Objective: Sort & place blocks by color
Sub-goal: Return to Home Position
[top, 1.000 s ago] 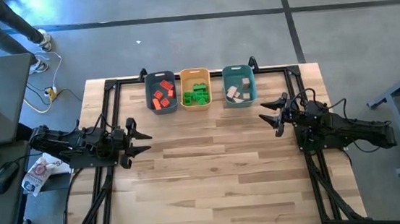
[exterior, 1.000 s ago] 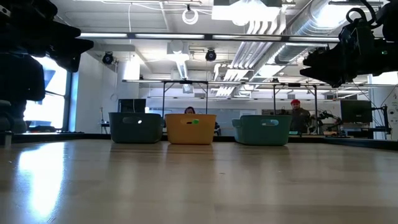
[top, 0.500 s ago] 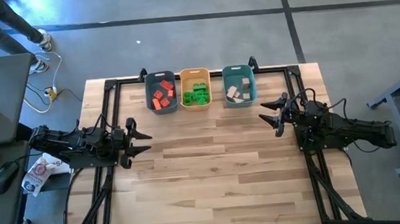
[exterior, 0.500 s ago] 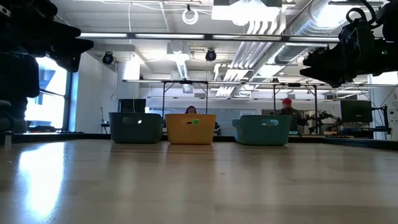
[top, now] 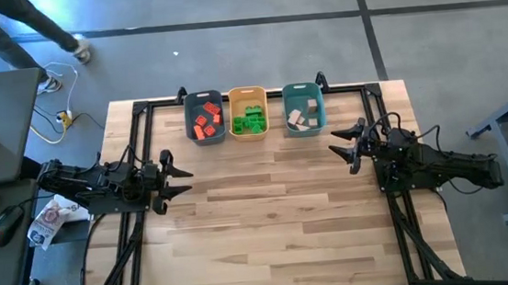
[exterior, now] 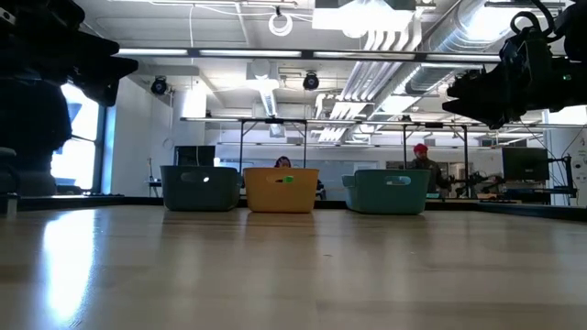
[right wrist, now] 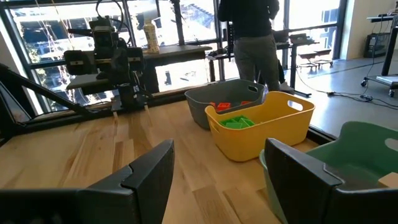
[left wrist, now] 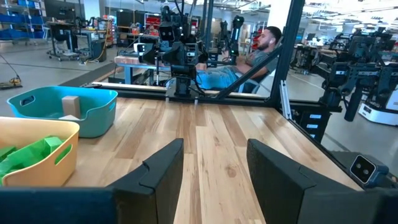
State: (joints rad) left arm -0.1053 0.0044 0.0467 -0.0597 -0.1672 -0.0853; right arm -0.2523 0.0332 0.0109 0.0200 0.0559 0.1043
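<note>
Pale wood planks make up the table, and no loose pieces show on it, so I judge the sorting done and only the retreat to home left. All the blocks sit in the three bins lined up at the far edge: red-orange blocks in the blue-grey bin, green blocks in the orange-yellow bin, tan blocks in the teal bin. My left gripper hangs over the left edge and my right gripper over the right edge, both with fingers spread and nothing between them, well apart from the bins. To finish cleanly I would fold each arm back along its own side, slowly, leaving the fingers parted and lifted off the wood. What I mind most is the black frame rail beneath each arm, and the right gripper being the nearer to the teal bin. A person stands just beyond the bins, another sits past the table's right side.
</note>
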